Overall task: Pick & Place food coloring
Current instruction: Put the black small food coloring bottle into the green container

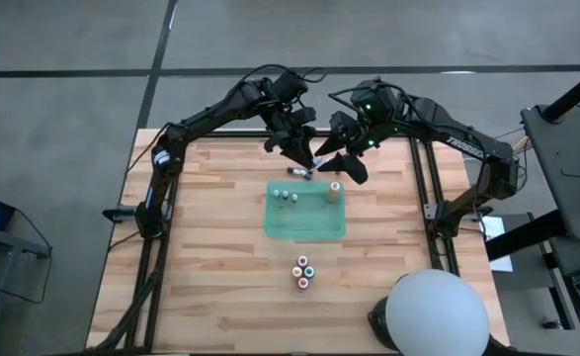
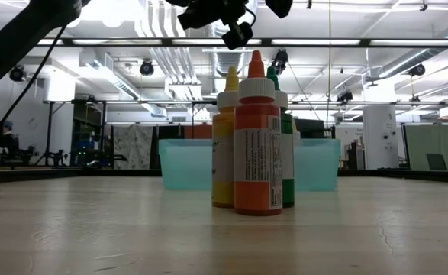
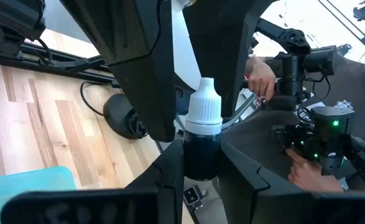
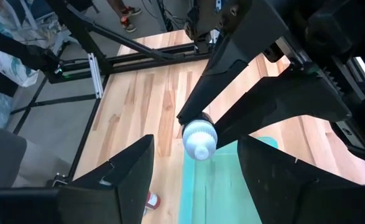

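Observation:
A small dark food coloring bottle (image 3: 202,149) with a white cap (image 4: 199,140) hangs above the far edge of the green tray (image 1: 304,225), with my left gripper (image 1: 302,156) shut on it. My right gripper (image 4: 196,163) is open. Its fingers (image 3: 145,74) stand on either side of the cap without touching it. Three tiny bottles (image 1: 287,196) and an orange one (image 1: 335,191) stand in the tray. A cluster of several bottles (image 1: 302,272) stands on the table nearer the front; the low view shows its orange bottle (image 2: 257,137). My left gripper pinches the bottle's dark body (image 3: 201,163) between its two fingers, just below the white cap. The fingers come nearly level from the table's far left. The bottle is lifted clear, its cap pointing toward my right gripper.
A red-capped bottle (image 4: 151,199) lies on the wood beside the tray's far edge. A white round object (image 1: 438,311) sits at the table's near right corner. A person's hands (image 3: 260,74) show beyond the table.

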`<state>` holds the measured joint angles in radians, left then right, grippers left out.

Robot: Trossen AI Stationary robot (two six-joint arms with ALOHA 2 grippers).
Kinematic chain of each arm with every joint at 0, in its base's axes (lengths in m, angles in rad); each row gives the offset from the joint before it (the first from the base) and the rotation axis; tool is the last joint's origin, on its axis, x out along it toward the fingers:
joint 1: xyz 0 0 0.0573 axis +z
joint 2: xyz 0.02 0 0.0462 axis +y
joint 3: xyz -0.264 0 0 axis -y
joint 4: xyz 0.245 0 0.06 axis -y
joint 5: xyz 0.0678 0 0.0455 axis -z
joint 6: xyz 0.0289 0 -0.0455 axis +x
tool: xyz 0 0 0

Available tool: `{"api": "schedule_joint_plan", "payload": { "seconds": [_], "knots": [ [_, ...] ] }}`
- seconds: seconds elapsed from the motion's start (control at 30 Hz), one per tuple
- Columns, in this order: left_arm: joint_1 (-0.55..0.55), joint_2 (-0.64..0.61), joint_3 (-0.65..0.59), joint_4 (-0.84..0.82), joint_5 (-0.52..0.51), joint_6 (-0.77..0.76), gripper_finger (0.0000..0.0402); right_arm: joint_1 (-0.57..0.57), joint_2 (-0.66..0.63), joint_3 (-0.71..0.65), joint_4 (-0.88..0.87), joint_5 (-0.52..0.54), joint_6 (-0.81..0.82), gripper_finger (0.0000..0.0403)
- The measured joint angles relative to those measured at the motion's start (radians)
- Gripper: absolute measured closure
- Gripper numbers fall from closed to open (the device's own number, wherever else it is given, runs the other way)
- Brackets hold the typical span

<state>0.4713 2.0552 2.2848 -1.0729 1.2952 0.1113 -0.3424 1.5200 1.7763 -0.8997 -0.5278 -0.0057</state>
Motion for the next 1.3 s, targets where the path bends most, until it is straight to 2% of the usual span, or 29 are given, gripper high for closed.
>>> {"api": "schedule_joint_plan", "payload": {
  "seconds": [0.33,1.1,1.3],
  "knots": [
    [0.0,0.0,0.0,0.0,-0.001,0.0,0.0348,0.0,-0.002,0.0,0.0,0.0,0.005,0.0189],
    [0.0,0.001,0.0,0.0,-0.001,-0.008,0.0348,0.0,-0.006,0.0,0.028,0.0,0.003,0.0334],
    [0.0,0.001,0.0,0.0,-0.001,-0.008,0.0348,0.0,-0.006,0.0,0.028,0.0,0.002,0.0354]
  ]
}}
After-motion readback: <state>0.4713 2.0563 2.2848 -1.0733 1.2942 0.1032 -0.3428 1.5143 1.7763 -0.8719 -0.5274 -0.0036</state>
